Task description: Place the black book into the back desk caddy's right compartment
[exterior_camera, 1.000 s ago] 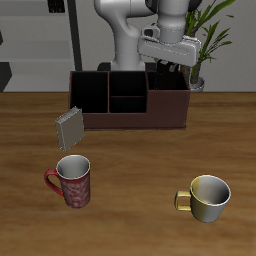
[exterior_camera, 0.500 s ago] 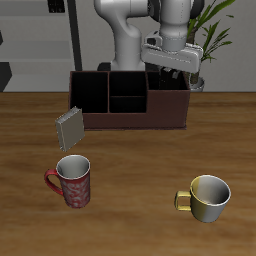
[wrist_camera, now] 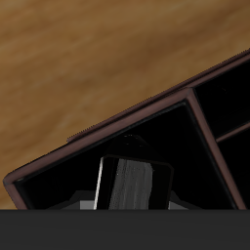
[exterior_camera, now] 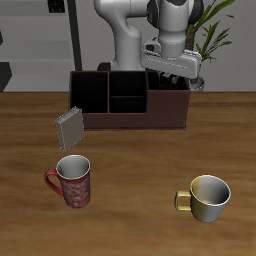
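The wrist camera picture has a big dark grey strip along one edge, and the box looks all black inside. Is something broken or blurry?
Nothing looks broken. In the wrist view the flat grey band is featureless, and what it is cannot be told. The back desk caddy is black-lined, so the right compartment reads nearly pure black, with the black book only faintly lit. The exterior view is evenly lit, coarse and soft-edged, with faint shadows under the mugs.

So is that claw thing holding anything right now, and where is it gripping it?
Probably the black book, gripped at its upper end by the gripper; the fingers themselves are hidden.
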